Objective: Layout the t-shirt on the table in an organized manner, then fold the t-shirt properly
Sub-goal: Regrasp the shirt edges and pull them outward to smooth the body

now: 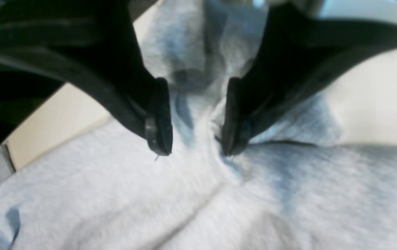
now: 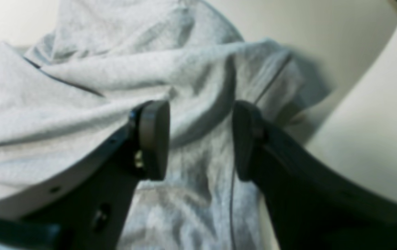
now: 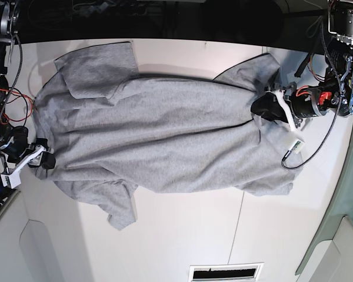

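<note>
Grey t-shirt point(image 3: 159, 138) lies spread on my worktop point(image 3: 182, 235), long axis running 3 to 9 o'clock, my left fingers point(image 1: 193, 140) and right fingers point(image 2: 200, 139) parted over opposite ends, gripping nothing.

Both wrist views are blurred; the left gripper point(image 3: 260, 107) hides part of the shirt point(image 3: 165, 141) in the base view.
</note>
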Tool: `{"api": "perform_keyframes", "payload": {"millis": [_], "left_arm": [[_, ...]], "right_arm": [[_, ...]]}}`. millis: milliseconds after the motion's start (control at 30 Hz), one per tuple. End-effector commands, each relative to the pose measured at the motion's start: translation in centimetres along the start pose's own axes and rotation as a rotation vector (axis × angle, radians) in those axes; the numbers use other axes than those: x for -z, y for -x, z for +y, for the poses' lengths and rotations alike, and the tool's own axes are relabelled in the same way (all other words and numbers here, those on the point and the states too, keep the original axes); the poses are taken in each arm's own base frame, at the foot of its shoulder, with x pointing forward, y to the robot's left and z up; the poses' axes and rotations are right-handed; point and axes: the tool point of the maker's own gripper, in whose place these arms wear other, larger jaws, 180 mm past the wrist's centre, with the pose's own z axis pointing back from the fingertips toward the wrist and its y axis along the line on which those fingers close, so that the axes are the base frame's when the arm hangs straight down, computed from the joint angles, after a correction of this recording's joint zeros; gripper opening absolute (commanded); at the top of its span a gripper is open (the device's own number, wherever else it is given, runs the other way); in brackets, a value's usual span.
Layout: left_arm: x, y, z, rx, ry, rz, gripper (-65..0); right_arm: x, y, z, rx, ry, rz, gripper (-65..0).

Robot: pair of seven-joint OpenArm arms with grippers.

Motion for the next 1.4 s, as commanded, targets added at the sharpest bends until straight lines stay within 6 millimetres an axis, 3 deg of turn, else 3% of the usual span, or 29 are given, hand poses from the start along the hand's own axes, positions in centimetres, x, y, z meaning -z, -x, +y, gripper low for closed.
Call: {"api": "perform_keyframes", "payload": {"millis": [0, 300, 533, 767, 833, 933, 1167, 1367], "left_arm": [[-0.9, -1.5, 0.4, 0.022, 0.0, -0.037, -37.4], [-1.3, -3.0, -2.8, -0.067, 0.179, -0.11, -37.4], [-0.9, -1.7, -3.5, -0.061, 0.196, -0.039, -37.4], [-6.5, -7.1, -0.6, 0.006, 0.114, -0.225, -37.4], [-8.1, -7.8, 0.5, 0.005, 0.08, -0.259, -37.4], [-9.1, -6.0, 1.7, -0.027, 0.043, -0.233, -37.4], [-8.2, 2.8, 2.1, -0.099, -0.033, -0.099, -37.5], [-8.0, 5.4, 4.2, -0.078, -0.16, -0.081, -37.5]], "right_arm": [[-0.7, -2.7, -0.6, -0.009, 0.007, -0.067, -35.7], [-0.7, -3.0, 0.0, 0.023, -0.02, -0.086, -35.7], [-0.6, -3.0, 0.1, 0.027, -0.024, -0.087, -35.7], [-0.6, -2.9, 0.1, 0.023, -0.021, -0.084, -35.7], [-0.6, -2.9, 0.1, 0.023, -0.021, -0.083, -35.7], [-0.6, -2.8, -0.1, 0.014, -0.014, -0.078, -35.7], [-0.6, -2.8, -0.1, 0.012, -0.012, -0.078, -35.7], [-0.6, -2.8, -0.1, 0.012, -0.012, -0.077, -35.7]]}}
